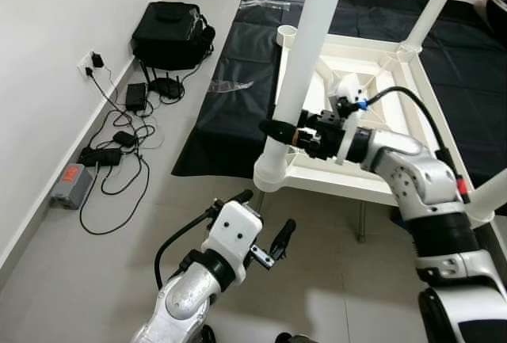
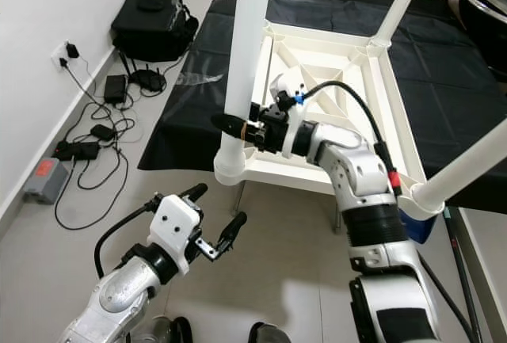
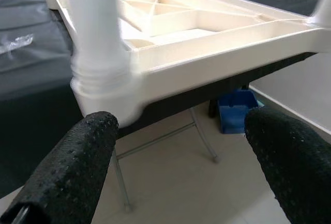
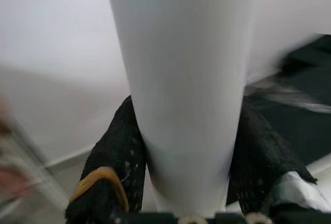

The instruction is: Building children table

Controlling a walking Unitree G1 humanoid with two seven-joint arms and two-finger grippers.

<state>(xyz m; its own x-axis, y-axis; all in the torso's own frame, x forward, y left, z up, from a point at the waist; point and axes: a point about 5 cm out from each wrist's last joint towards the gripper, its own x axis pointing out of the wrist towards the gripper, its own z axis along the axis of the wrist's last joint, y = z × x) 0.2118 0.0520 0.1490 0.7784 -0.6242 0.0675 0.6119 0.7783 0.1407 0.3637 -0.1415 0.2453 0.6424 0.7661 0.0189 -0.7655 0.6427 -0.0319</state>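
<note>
White table (image 1: pixel 380 81): upside down on a black-covered surface (image 1: pixel 230 113), legs pointing up. No legible writing. Right tool (image 1: pixel 291 131): clenched around the near-left leg (image 1: pixel 305 66) just above its corner socket. Left tool (image 1: pixel 265 220): released, fingers spread, at about table-top height, just short of that corner. Backpack (image 1: pixel 169 34), cables (image 1: pixel 119 141) by wall.

Pale tiled floor (image 1: pixel 71 280) meets a white wall (image 1: pixel 47 34); a black bag (image 1: pixel 170 32) and tangled cables (image 1: pixel 119 161) lie there.
</note>
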